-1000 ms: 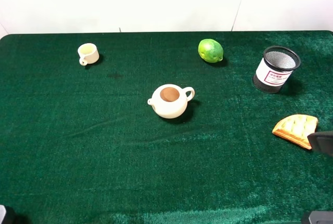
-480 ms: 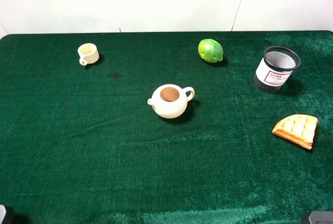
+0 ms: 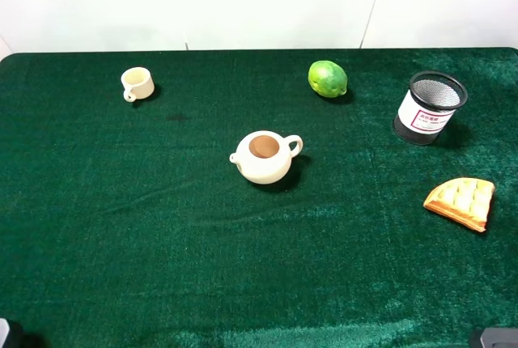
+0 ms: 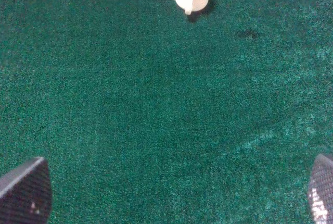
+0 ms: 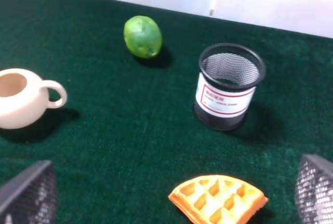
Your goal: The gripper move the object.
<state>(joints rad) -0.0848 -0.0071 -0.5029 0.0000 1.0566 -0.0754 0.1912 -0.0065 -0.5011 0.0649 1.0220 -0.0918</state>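
Note:
The green lime-like object [image 3: 327, 78] lies on the green cloth at the back, right of the middle, and also shows in the right wrist view [image 5: 142, 36]. Nothing touches it. My right gripper [image 5: 174, 164] is open and empty, its two fingertips [image 5: 31, 190] at the edges of its wrist view, well short of the object. My left gripper [image 4: 171, 187] is open and empty over bare cloth, far from the object. Neither claw shows in the exterior view.
A cream teapot [image 3: 264, 156] stands mid-table. A small cream cup [image 3: 137, 83] is at the back left. A black mesh pen holder [image 3: 430, 107] stands right of the object. An orange waffle wedge [image 3: 461, 201] lies near the right edge.
A dark part of the right gripper that showed at the right edge beside the waffle one second ago has left the exterior view. The objects have not moved.

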